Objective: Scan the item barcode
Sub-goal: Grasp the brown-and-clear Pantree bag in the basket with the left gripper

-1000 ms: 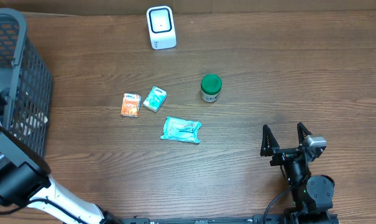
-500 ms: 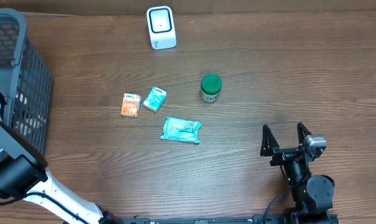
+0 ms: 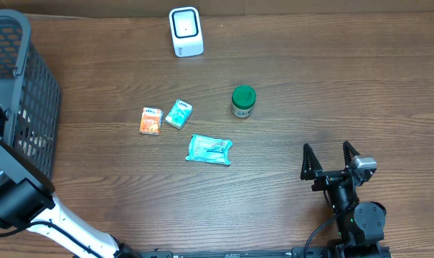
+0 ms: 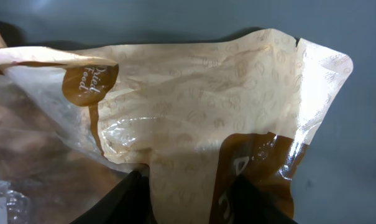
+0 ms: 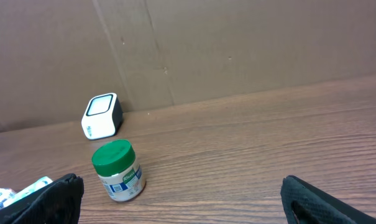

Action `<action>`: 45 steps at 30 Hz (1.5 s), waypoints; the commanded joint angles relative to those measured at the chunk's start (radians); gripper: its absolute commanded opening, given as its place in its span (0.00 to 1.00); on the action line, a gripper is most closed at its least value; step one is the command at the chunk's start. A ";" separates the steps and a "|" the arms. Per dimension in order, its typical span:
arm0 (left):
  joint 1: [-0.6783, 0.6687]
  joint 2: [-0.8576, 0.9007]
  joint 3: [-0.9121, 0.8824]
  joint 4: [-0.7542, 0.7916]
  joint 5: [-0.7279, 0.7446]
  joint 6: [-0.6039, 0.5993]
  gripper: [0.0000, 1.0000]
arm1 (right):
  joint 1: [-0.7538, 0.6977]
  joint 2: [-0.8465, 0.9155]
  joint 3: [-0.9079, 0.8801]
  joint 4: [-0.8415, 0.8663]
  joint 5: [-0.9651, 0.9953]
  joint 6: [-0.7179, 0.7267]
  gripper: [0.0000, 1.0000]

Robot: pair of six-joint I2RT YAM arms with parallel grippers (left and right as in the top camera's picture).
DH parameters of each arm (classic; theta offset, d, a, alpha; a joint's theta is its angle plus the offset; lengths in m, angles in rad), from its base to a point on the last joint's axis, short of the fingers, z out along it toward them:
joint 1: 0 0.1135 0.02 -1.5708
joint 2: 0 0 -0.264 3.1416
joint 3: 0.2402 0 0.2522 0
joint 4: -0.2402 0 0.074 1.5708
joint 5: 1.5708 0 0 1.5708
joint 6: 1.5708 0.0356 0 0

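In the left wrist view a tan and brown crinkled food bag (image 4: 194,106) fills the frame, lying on the grey floor of the basket. My left gripper (image 4: 188,180) is shut on the bag's lower edge, and a strip of the bag sits pinched between the two dark fingers (image 4: 122,199). From overhead the left arm reaches into the basket (image 3: 26,86), which hides its gripper. The white barcode scanner (image 3: 186,31) stands at the table's far edge. My right gripper (image 3: 330,159) rests open and empty at the near right.
A green-lidded jar (image 3: 243,101) stands mid-table, also seen from the right wrist as the jar (image 5: 117,170) with the scanner (image 5: 102,116) behind it. An orange packet (image 3: 151,120), a small teal packet (image 3: 178,113) and a teal wipes pack (image 3: 209,150) lie left of centre.
The left arm's near link has shifted slightly at the overhead view's left edge. The right arm and the things on the table have not moved.
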 commanded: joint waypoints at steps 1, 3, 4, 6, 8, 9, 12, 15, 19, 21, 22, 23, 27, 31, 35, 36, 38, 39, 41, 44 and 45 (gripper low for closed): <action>0.000 0.066 0.036 -0.056 0.060 -0.016 0.04 | -0.006 -0.010 -0.011 0.006 -0.001 -0.005 1.00; 0.000 0.066 0.093 -0.099 0.096 -0.021 0.04 | -0.006 -0.010 -0.011 0.006 -0.001 -0.005 1.00; 0.000 0.066 0.129 -0.126 0.106 -0.035 0.04 | -0.006 -0.010 -0.010 0.006 -0.001 -0.005 1.00; 0.000 0.066 0.206 -0.185 0.109 -0.060 0.04 | -0.006 -0.010 -0.010 0.006 -0.001 -0.005 1.00; 0.000 0.066 0.300 -0.251 0.111 -0.069 0.04 | -0.006 -0.010 -0.011 0.006 -0.001 -0.005 1.00; 0.000 0.066 0.343 -0.280 0.113 -0.079 0.04 | -0.006 -0.010 -0.011 0.006 -0.001 -0.005 1.00; 0.000 0.066 0.488 -0.362 0.176 -0.091 0.04 | -0.006 -0.010 -0.011 0.006 -0.001 -0.005 1.00; -0.002 0.066 0.630 -0.432 0.254 -0.091 0.04 | -0.006 -0.010 -0.010 0.006 -0.001 -0.005 1.00; -0.007 0.066 0.787 -0.534 0.265 -0.091 0.04 | -0.006 -0.010 -0.011 0.006 -0.001 -0.005 1.00; -0.007 0.066 0.803 -0.571 0.240 -0.092 0.10 | -0.006 -0.010 -0.010 0.006 -0.001 -0.005 1.00; -0.006 0.068 0.800 -0.597 0.212 -0.101 0.14 | -0.006 -0.010 -0.010 0.006 -0.001 -0.005 1.00; -0.006 0.072 0.794 -0.610 0.191 -0.113 0.20 | -0.006 -0.010 -0.010 0.006 -0.001 -0.005 1.00; -0.006 0.083 0.705 -0.618 0.165 -0.129 0.38 | -0.006 -0.010 -0.010 0.006 -0.001 -0.005 1.00; -0.016 0.089 0.578 -0.575 0.132 -0.147 0.39 | -0.006 -0.010 -0.011 0.006 -0.001 -0.005 1.00; -0.018 0.089 0.439 -0.501 0.032 -0.208 0.40 | -0.006 -0.010 -0.010 0.006 -0.001 -0.005 1.00; -0.018 0.089 0.418 -0.488 0.020 -0.210 0.41 | -0.006 -0.010 -0.010 0.006 -0.001 -0.005 1.00; -0.018 0.089 0.369 -0.458 -0.005 -0.214 0.42 | -0.006 -0.010 -0.010 0.006 -0.001 -0.005 1.00; -0.018 0.089 0.349 -0.446 -0.009 -0.214 0.42 | -0.006 -0.010 -0.011 0.006 -0.001 -0.005 1.00; -0.018 0.089 0.304 -0.420 -0.023 -0.214 0.44 | -0.006 -0.010 -0.011 0.006 -0.001 -0.005 1.00; -0.018 0.089 0.229 -0.354 -0.029 -0.214 0.48 | -0.006 -0.010 -0.010 0.006 -0.001 -0.005 1.00; -0.018 0.089 0.206 -0.330 -0.032 -0.211 0.50 | -0.006 -0.010 -0.010 0.006 -0.001 -0.005 1.00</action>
